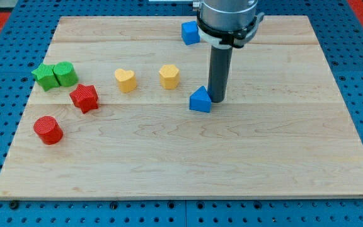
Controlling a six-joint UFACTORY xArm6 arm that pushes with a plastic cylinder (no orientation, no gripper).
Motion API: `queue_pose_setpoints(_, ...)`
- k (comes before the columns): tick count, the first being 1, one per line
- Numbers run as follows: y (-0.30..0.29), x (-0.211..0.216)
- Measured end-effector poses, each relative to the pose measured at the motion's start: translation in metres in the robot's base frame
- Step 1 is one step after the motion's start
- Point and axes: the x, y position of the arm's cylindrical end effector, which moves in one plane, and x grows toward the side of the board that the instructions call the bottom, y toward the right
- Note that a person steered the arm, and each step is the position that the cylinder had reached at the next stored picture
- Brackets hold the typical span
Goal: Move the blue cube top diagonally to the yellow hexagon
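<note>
tip (217, 99) touching blue triangular block (200, 100) on its left, grips nothing | blue cube (190, 32) behind-left | yellow hexagon (169, 75) left, push pending

The blue cube (190, 33) sits near the desk's top edge. The yellow hexagon (169, 75) sits below it, slightly left.
</note>
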Motion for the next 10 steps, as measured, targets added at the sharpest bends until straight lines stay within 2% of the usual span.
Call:
queue_pose_setpoints(1,0.064,-0.067)
queue_pose_setpoints(2,0.102,-0.156)
queue_pose_setpoints(3,0.056,-0.222)
queue_pose_setpoints(4,0.022,-0.245)
queue_pose_setpoints(5,-0.048,-0.208)
queue_pose_setpoints(7,-0.079,-0.144)
queue_pose_setpoints(8,-0.091,-0.173)
queue_pose_setpoints(9,-0.139,-0.153)
queue_pose_setpoints(10,-0.150,-0.134)
